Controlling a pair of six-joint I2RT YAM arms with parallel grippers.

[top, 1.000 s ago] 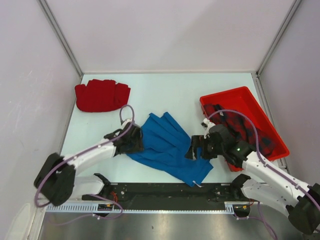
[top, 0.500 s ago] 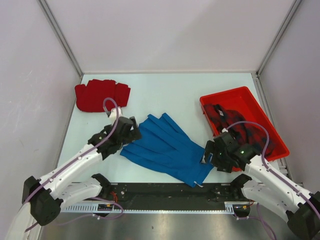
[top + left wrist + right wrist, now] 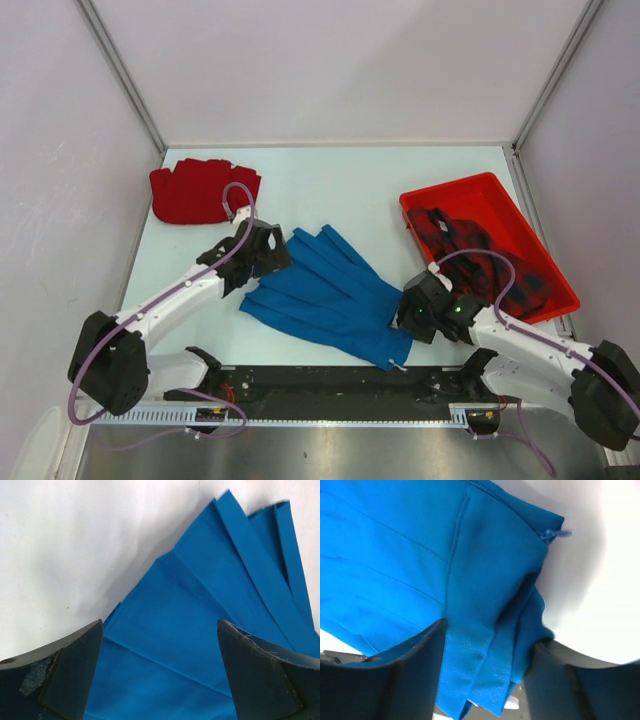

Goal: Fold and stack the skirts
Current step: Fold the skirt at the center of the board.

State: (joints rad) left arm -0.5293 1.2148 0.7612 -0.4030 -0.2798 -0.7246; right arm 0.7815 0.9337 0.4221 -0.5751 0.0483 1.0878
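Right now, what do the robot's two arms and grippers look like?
The left arm and right arm have white shells with black joints; a thin purple cable loops along each. The left gripper and right gripper are black, with broad wedge-shaped fingers. A green light glows on the right arm; one left finger is scuffed grey.

Left pincer [image 3: 268, 248] springs wide, sliding toward the worktop's [image 3: 330, 180] far edge over the bright blue pleated cloth skirt [image 3: 335, 295]; right pincer [image 3: 408, 312] drops toward the near edge, jaws narrowing round its corner.
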